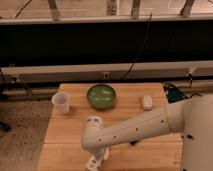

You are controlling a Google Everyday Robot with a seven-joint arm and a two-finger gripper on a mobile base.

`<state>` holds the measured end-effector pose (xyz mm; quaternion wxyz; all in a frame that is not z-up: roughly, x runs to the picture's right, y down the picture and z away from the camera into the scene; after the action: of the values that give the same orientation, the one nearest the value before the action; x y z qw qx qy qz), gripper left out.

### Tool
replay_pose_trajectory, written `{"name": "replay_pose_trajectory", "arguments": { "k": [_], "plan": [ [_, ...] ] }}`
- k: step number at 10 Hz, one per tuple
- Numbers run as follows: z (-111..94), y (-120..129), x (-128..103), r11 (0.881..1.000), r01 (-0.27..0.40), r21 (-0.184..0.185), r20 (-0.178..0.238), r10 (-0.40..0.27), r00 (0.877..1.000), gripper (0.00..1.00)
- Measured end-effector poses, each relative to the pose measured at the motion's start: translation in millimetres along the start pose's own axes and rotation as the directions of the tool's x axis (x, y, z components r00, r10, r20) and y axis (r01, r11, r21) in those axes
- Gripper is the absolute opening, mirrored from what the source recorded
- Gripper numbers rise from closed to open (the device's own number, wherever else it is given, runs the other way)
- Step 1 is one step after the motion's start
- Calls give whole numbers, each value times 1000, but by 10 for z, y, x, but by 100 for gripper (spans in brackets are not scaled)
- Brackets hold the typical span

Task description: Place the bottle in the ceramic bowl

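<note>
The green glossy ceramic bowl [101,96] sits at the back middle of the wooden table [130,115]. My white arm reaches from the right across the front of the table to its front left. The gripper [96,161] hangs down there at the lower edge of the view, well in front of the bowl. Whitish parts show at the gripper; I cannot tell whether one of them is the bottle. No slim white bottle with a brownish-red label shows anywhere else on the table.
A translucent white plastic cup [61,102] stands at the table's back left, left of the bowl. A small white oval object [146,102] lies right of the bowl. A black wall with rails and cables runs behind the table.
</note>
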<state>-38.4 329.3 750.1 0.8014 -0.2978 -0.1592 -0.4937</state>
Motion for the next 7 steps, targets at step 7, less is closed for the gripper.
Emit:
{"name": "replay_pose_trajectory", "arguments": {
  "k": [7],
  "plan": [
    [-47, 8, 19, 1000, 0, 3, 0, 0, 1000, 4]
  ]
}}
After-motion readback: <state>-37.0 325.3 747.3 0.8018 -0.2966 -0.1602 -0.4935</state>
